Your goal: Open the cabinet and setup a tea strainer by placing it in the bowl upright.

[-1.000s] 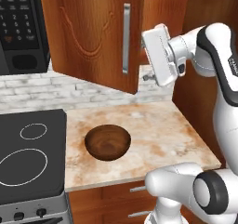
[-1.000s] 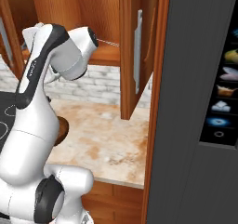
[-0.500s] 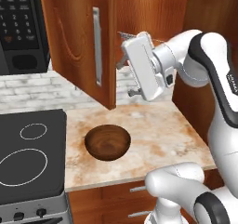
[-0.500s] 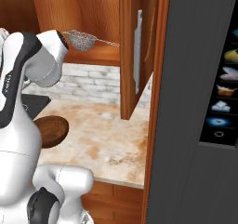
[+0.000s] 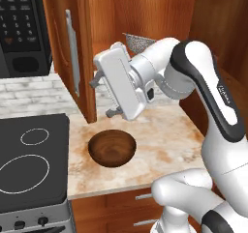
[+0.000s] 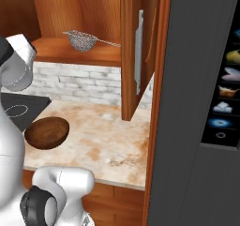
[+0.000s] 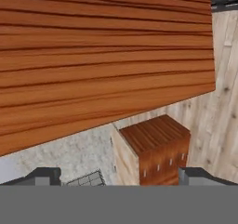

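The cabinet stands open, its left door [image 5: 68,58] swung out to the left and its right door [image 6: 137,51] swung out to the right. On the wooden shelf inside sits the grey mesh tea strainer [image 6: 82,40], its rim [image 5: 138,42] peeking over my forearm. The dark wooden bowl [image 5: 112,147] rests on the marble counter below, also seen as bowl [image 6: 47,132]. My gripper [image 5: 101,97] is open and holds nothing, its fingers close to the inner face of the left door, above the bowl. In the hand view the gripper [image 7: 119,176] faces that door's wood grain.
A black microwave [image 5: 19,29] hangs left of the cabinet, above a black stovetop [image 5: 29,164]. Lower drawers [image 5: 145,196] sit under the counter. A tall dark panel [image 6: 201,103] walls off the right side. Brick backsplash [image 6: 79,82] runs behind the counter.
The left cabinet door has swung further open to the left, with my hand moving left and down alongside it. The tea strainer on the shelf is now uncovered.
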You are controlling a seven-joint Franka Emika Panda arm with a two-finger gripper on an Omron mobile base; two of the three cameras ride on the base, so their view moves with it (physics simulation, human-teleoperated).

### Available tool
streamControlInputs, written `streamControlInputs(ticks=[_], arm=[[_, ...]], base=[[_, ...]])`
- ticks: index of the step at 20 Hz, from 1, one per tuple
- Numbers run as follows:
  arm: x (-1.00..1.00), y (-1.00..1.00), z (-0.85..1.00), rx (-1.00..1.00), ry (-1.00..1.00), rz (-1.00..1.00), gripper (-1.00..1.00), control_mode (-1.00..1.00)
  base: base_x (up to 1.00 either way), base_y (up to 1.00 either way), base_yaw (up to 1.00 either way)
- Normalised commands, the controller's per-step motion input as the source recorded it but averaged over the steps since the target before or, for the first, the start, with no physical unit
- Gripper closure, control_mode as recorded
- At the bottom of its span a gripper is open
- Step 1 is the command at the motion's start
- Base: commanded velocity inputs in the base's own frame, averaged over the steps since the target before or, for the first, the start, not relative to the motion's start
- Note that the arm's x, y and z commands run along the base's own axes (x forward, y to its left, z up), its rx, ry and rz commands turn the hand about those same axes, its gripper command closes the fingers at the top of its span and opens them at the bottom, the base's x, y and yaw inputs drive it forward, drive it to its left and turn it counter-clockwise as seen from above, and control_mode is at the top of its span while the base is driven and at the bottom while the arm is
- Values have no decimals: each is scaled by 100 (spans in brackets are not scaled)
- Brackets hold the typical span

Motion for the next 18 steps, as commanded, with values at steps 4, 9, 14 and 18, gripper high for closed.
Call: streamControlInputs(ticks=[4,9,14,18], arm=[[-3,24,0,9,4,14,-100,-100],[0,22,0,6,0,7,-100,-100],[-8,41,0,1,-8,5,-100,-100],[-32,50,2,0,-12,1,-100,-100]], base=[[0,0,0],[0,0,0],[0,0,0],[0,0,0]])
